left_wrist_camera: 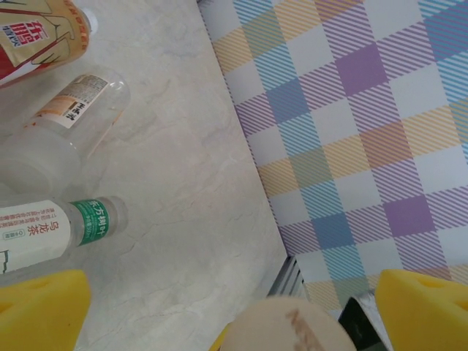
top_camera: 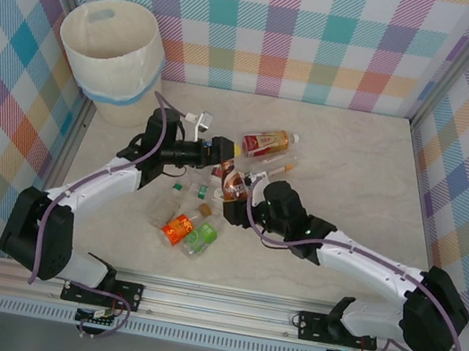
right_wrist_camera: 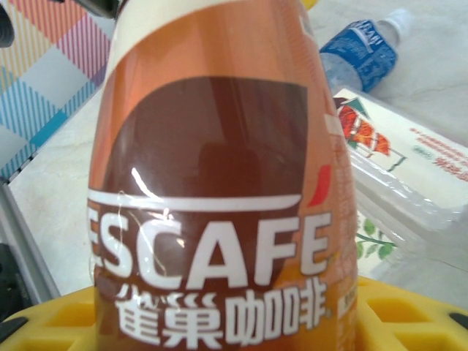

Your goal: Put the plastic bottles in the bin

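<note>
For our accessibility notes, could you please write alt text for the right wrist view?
A brown-and-orange Nescafe bottle looms close, held between the yellow fingers of the right gripper. Behind it, a blue-labelled bottle and a white-labelled bottle lie on the pale table.

the walls (top_camera: pixel 314 35) have checks of pink, blue, yellow, green and purple, and the surface (top_camera: pixel 352 178) is pale cream with grey swirls. the bin (top_camera: pixel 111 49) is cream-white with a light blue band. the coffee bottle (right_wrist_camera: pixel 219 205) is orange and brown with white letters, and there is a red-label bottle (top_camera: pixel 264 143), an orange-label bottle (top_camera: pixel 178 227), a green-label bottle (top_camera: pixel 202 238) and a blue-label bottle (right_wrist_camera: pixel 358 50).
</note>
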Controlling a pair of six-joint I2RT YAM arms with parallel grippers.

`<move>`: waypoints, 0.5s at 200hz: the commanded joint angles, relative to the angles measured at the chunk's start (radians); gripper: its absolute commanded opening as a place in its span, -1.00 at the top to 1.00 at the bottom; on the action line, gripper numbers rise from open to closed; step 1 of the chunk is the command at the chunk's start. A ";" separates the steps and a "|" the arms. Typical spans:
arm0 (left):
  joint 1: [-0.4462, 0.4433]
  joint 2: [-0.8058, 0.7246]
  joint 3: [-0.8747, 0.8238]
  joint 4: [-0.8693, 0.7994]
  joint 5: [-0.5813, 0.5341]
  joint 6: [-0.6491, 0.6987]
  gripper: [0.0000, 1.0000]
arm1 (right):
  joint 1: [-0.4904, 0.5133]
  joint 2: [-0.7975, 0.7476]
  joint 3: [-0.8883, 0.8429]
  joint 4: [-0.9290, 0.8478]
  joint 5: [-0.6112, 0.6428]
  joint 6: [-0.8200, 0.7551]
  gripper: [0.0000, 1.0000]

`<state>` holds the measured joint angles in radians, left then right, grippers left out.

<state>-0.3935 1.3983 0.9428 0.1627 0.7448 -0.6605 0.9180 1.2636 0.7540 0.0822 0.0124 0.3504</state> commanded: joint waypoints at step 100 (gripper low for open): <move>-0.016 -0.012 0.034 -0.021 0.000 0.022 0.64 | 0.005 0.030 0.055 0.030 -0.042 0.020 -0.05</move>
<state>-0.4023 1.3979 0.9459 0.1791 0.7216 -0.6594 0.9180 1.2953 0.7761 0.0765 -0.0307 0.3557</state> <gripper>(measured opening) 0.295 0.554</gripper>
